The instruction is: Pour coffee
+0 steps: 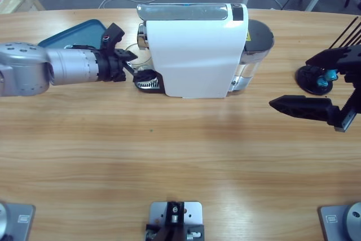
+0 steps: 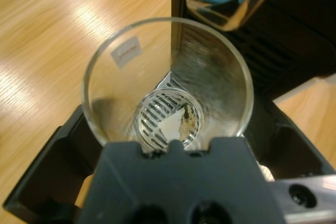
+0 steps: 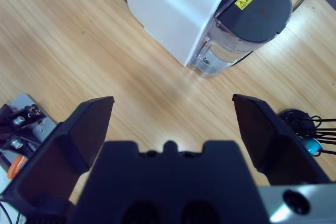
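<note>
We find no pool of coffee: one clear round glass looks dry, on the slotted metal drip grille of one white boxy coffee machine. Only the left wrist view shows its inside. The left gripper is open around it; the right gripper hangs spread. One blue tray, one black capsule stand.

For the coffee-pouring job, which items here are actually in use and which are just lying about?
In use: glass cup between the left gripper's open fingers on the drip grate; white coffee machine. No coffee visible in the cup.

Lying about: blue tray; black capsule stand with teal capsule; right gripper, open and idle.
</note>
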`<state>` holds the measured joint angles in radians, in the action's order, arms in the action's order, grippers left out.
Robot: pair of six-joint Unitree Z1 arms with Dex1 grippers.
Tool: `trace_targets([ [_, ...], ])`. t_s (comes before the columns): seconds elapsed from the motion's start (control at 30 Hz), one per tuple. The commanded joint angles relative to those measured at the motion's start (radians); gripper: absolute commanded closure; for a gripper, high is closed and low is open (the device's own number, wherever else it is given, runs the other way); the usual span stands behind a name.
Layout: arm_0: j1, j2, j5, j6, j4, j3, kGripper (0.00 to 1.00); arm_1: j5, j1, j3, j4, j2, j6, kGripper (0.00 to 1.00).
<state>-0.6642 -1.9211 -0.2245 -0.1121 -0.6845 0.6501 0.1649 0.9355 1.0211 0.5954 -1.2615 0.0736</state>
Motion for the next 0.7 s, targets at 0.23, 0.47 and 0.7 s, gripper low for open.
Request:
trace_targets([
  [0.23,-0.015,0.212,0.118,-0.005,0.014,-0.195,0.009,-0.021,-0.014,0.008,0.057,0.043,-0.011,0.0],
  [0.47,-0.05,0.714,0.33,0.021,0.54,-0.16,0.013,0.019,-0.014,0.043,0.11,0.088,-0.016,0.014],
  [0.7,-0.052,1.175,0.427,-0.003,1.145,-0.001,0.036,-0.016,-0.312,0.029,0.16,0.129,0.007,0.628],
])
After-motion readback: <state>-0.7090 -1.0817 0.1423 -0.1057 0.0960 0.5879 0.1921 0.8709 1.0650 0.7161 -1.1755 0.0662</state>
